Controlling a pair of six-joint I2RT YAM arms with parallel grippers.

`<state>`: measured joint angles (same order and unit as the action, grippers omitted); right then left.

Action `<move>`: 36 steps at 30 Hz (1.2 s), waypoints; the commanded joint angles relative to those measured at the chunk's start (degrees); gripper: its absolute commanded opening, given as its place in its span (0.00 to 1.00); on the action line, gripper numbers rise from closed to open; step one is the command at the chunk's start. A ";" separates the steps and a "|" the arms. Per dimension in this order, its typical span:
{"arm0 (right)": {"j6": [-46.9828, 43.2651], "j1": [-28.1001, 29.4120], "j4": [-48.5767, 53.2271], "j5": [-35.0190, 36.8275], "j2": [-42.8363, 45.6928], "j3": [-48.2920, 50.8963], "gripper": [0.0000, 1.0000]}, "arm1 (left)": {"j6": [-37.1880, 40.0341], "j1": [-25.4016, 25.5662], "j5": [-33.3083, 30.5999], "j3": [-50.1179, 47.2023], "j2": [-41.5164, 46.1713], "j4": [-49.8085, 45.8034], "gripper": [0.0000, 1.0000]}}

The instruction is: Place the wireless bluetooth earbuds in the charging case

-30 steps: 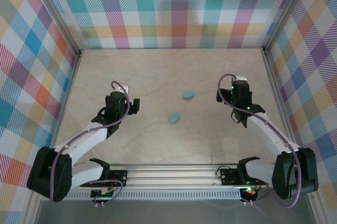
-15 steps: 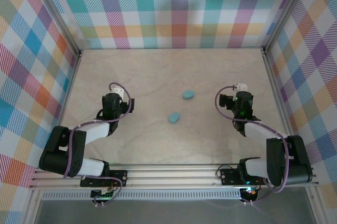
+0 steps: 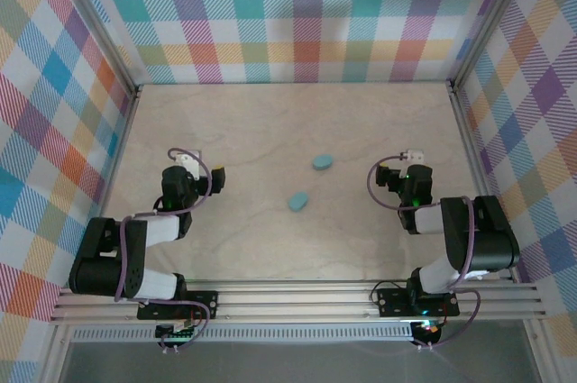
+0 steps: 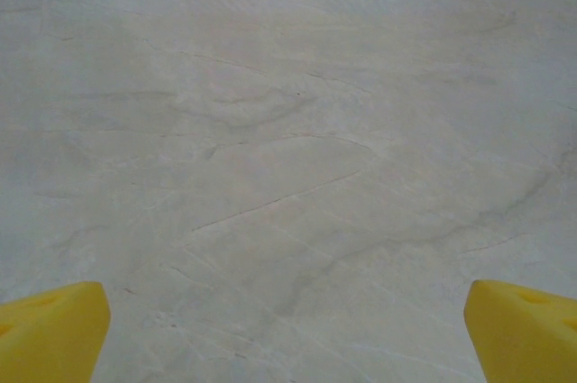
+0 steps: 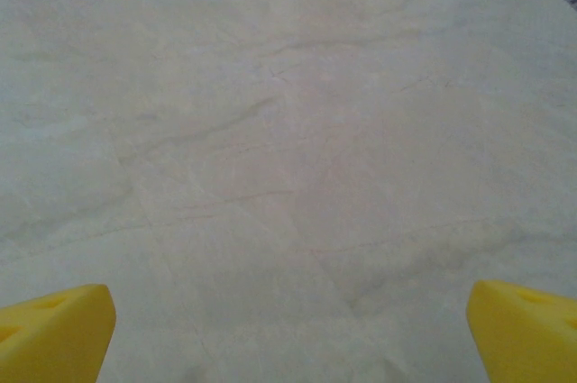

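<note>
Two light-blue oval charging cases lie lids shut on the pale table, one (image 3: pixel 322 161) farther back and one (image 3: pixel 298 201) nearer, mid-table. The wireless bluetooth earbuds are hidden from view. My left gripper (image 3: pixel 194 177) sits low at the left, well apart from the cases. In the left wrist view that gripper (image 4: pixel 288 338) is open, its yellow fingertips (image 4: pixel 50 329) spread over bare table. My right gripper (image 3: pixel 403 177) sits low at the right of the cases. In its own wrist view the right gripper (image 5: pixel 288 333) is open too, nothing between its yellow fingertips (image 5: pixel 54 329).
Plaid walls with metal posts (image 3: pixel 126 104) close off the table on the left, back and right. The rail (image 3: pixel 297 297) carrying both arm bases runs along the near edge.
Both arms have lowered their grippers closer to the table. The two cases have not moved. Both grippers stayed open.
</note>
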<state>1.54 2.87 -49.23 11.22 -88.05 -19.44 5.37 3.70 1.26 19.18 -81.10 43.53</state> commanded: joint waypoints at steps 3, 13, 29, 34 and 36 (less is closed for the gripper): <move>1.18 -0.56 -0.52 -0.85 0.32 -2.79 1.00 | 0.27 -0.45 4.42 3.27 -7.23 4.15 1.00; 1.00 -0.46 -0.95 -0.86 0.26 -2.71 1.00 | -2.64 -0.89 -1.04 5.07 -8.46 2.49 1.00; 0.92 -0.50 -0.69 -0.93 0.16 -2.87 1.00 | -2.65 -0.89 -0.99 5.00 -8.50 2.38 1.00; 0.92 -0.52 -0.51 -1.11 0.07 -3.01 1.00 | -2.71 -0.86 -0.99 5.00 -8.46 2.36 1.00; 0.92 -0.59 -0.68 -1.18 0.26 -2.81 1.00 | -2.64 -0.88 -0.99 5.00 -8.48 2.44 1.00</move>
<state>2.11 2.68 -48.82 11.22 -88.07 -21.56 3.62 3.55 0.80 23.11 -89.56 45.08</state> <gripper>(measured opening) 0.996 0.999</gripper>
